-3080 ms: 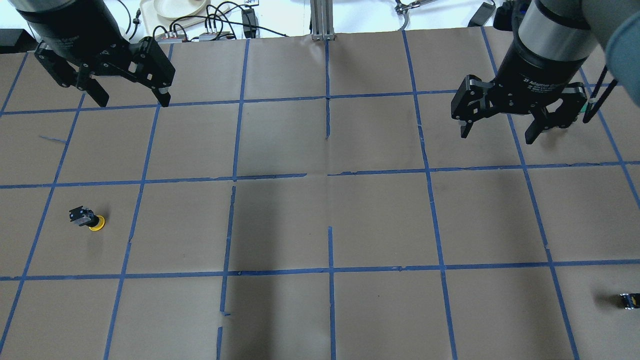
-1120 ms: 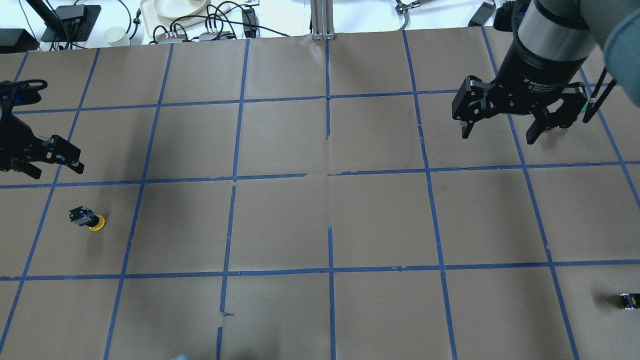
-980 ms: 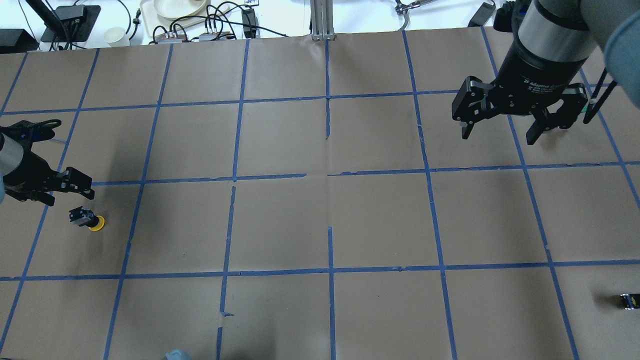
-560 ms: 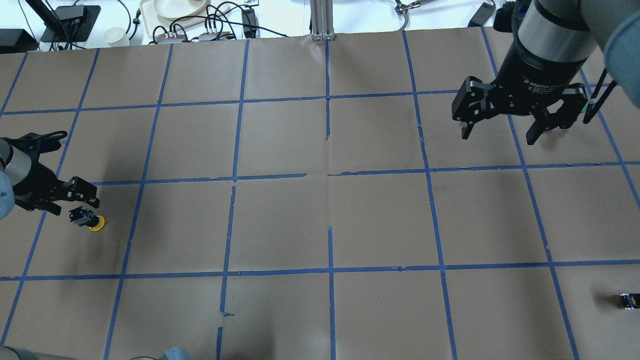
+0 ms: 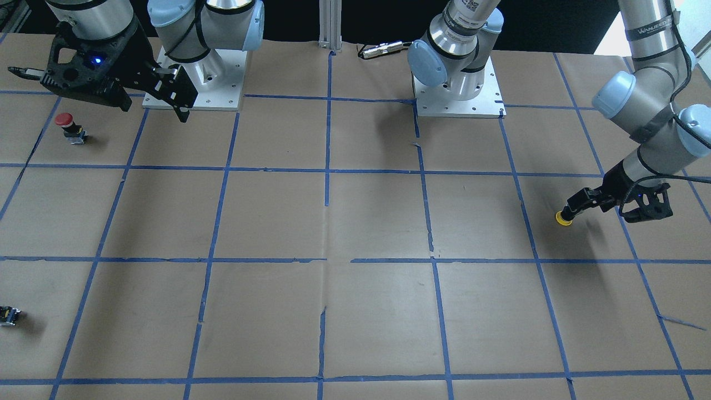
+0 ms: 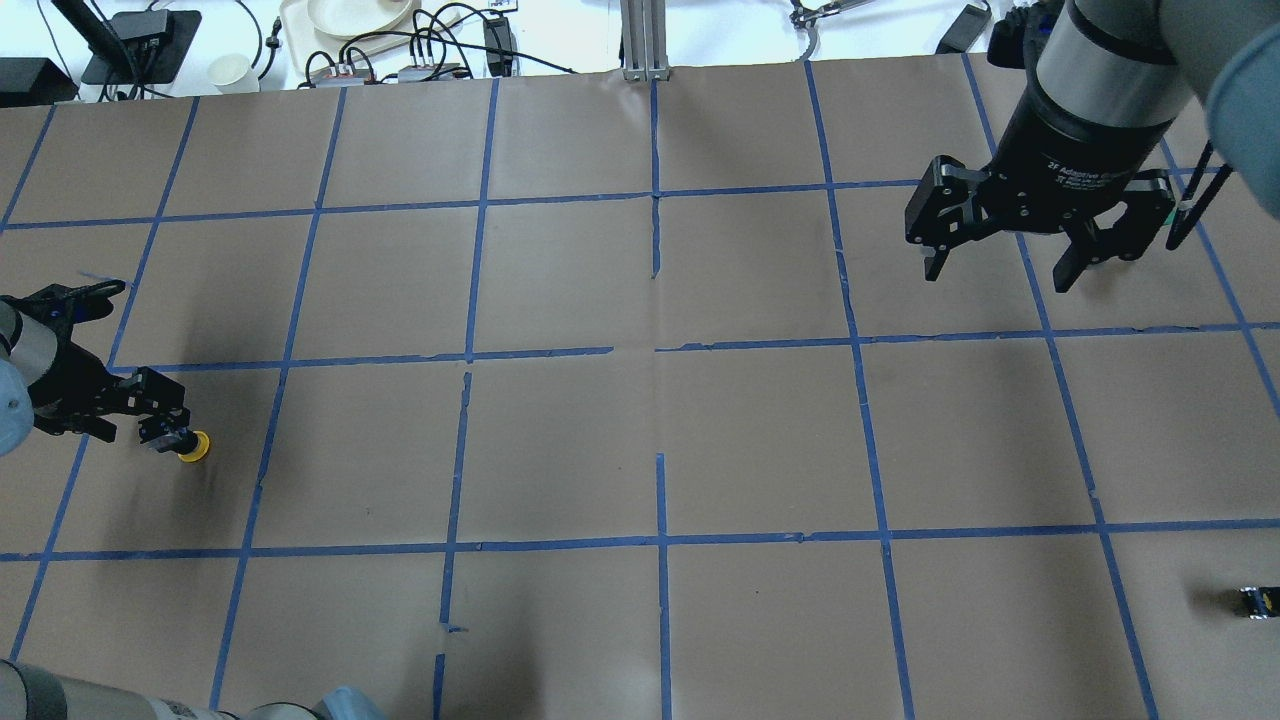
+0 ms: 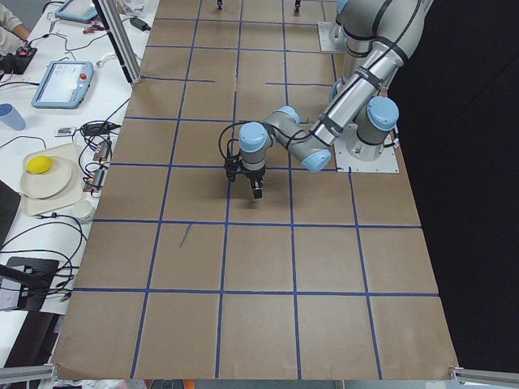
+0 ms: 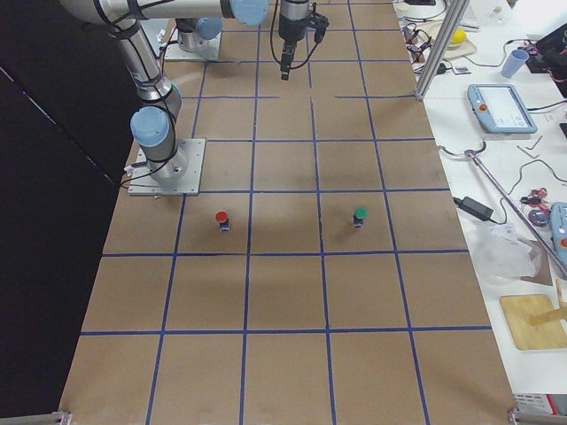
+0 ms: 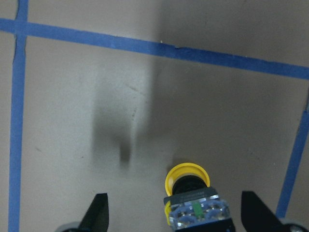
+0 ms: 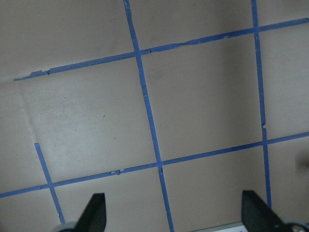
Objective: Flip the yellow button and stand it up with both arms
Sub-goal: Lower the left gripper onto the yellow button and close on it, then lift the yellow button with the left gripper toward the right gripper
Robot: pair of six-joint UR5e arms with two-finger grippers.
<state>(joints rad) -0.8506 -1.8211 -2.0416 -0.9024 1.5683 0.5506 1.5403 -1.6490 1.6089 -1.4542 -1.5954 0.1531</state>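
The yellow button (image 6: 190, 447) lies on its side at the table's left, cap away from my left gripper. In the left wrist view its grey base (image 9: 198, 212) sits between my two open fingertips, nearer the right one, with the yellow cap (image 9: 187, 175) beyond. My left gripper (image 6: 140, 424) is low and open, straddling the button's base; it also shows in the front view (image 5: 602, 211) beside the cap (image 5: 564, 218). My right gripper (image 6: 997, 272) hangs open and empty high over the far right; its wrist view (image 10: 176, 217) shows only bare paper.
A red-capped button (image 5: 65, 119) stands near the right arm's base. A green-capped button (image 8: 359, 214) stands to its right in the right side view. The red-capped button's base shows at the right edge of the top view. Cables and a plate (image 6: 350, 15) lie beyond the far edge.
My left gripper has come down from the far left to the yellow button and now straddles its base, still open. The button and the right arm have not moved.
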